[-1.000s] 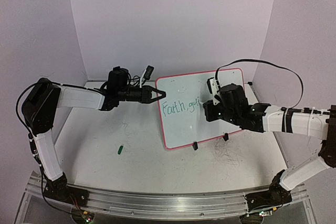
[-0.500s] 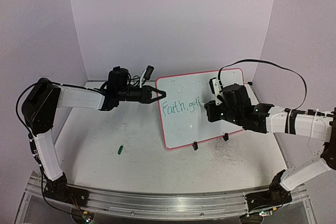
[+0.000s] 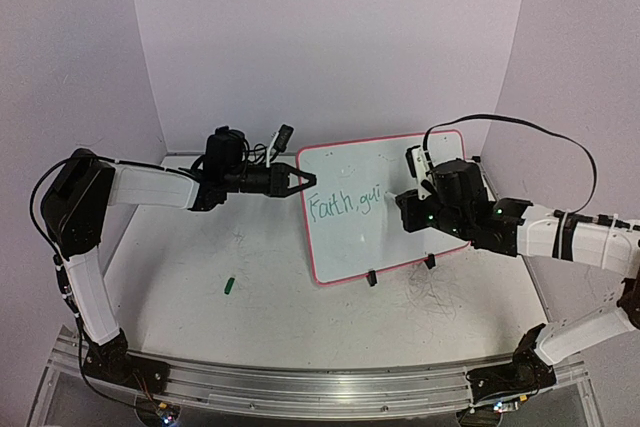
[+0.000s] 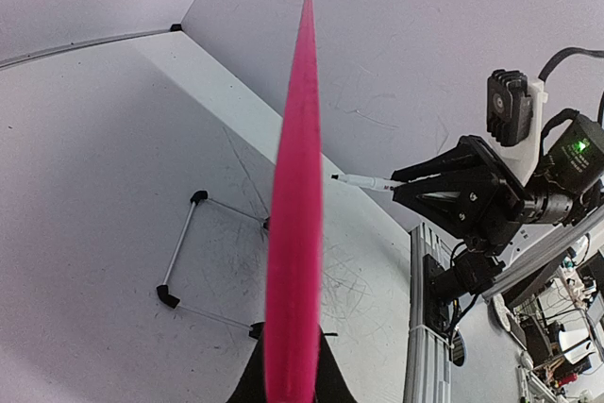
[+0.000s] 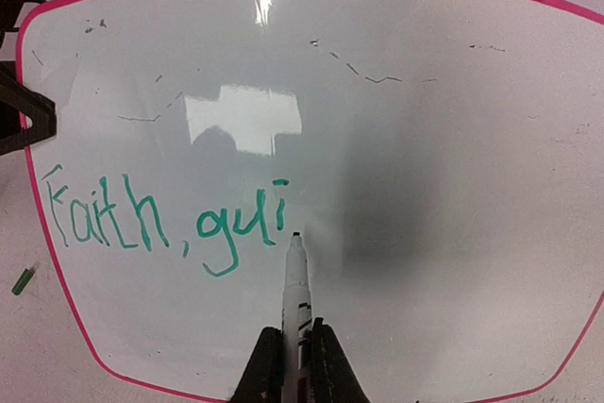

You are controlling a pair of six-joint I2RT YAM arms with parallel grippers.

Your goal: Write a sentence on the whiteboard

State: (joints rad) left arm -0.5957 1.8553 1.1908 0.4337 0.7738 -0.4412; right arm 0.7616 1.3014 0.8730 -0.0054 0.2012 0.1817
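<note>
On the far middle of the table, the whiteboard stands between two grippers, one pinching it and one pinching a marker.

Propped at a slant on two black feet, the whiteboard has its pink left edge pressed between the fingers of the left gripper. The right gripper reaches in from the right, its fingers clamped on the white marker. The marker's tip sits at the white surface just below and right of the last green letter. The sentence reads "Faith, gui" in green, on the whiteboard's left half at mid height. A small green piece lies on the table, well apart from the whiteboard toward the near left.
</note>
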